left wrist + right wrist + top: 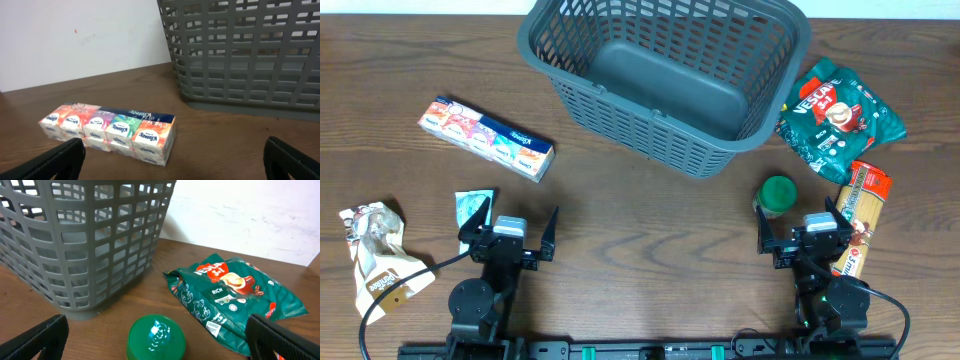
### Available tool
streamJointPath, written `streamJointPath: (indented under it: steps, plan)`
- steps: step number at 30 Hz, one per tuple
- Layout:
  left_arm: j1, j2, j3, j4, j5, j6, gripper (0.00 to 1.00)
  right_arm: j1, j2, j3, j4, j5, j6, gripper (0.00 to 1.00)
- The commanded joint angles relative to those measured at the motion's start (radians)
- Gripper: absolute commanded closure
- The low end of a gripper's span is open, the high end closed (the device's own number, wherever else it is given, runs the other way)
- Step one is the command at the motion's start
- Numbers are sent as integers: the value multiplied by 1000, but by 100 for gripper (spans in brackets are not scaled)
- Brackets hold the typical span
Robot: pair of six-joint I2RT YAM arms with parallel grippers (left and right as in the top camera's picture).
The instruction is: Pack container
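The container (pixel 620 110), a large dark grey lattice basket, stands empty at the back middle of the table, also seen as the container (pixel 240 55) and the container (pixel 85 240). My left gripper (pixel 510 232) rests open near the front left, nothing between its fingers (pixel 60 160). A multicoloured tissue pack (pixel 485 138) lies ahead of it, its long side facing the left wrist camera. My right gripper (pixel 803 232) stands open at the front right. A green-lidded jar (pixel 777 193) sits just ahead of it, the jar (pixel 156 337) low between the spread fingers (pixel 280 337).
A green coffee bag (pixel 840 120) lies right of the basket. An orange pasta packet (pixel 863 205) lies beside the right gripper. A crumpled snack bag (pixel 378 255) and a small teal sachet (pixel 472 208) lie at the front left.
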Motion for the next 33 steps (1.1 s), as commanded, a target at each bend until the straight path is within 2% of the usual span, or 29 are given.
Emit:
streamJointPath:
  steps: [1,11,13,16,19,22,26,33]
  plan:
    - [-4,-5,-27,-16,18,-13,1,12,-6,-5,1,2,6,1]
    - [-4,-5,-26,4,30,-39,1,12,-6,-5,2,-10,37,1]
    - [-4,-5,-20,9,30,-131,1,12,-6,-5,2,-3,131,1]
    - [-4,0,18,2,30,-293,1,11,-6,-5,15,-1,351,1]
    - [-4,35,89,-10,30,-343,1,11,-6,-3,84,-28,469,1]
    - [-4,124,221,-33,29,-343,1,11,-3,25,143,-81,469,1]
    - [-4,334,465,-98,30,-343,1,11,47,153,118,-94,463,1]
    - [-4,797,1061,-370,111,-342,1,11,315,533,-112,-140,358,1]
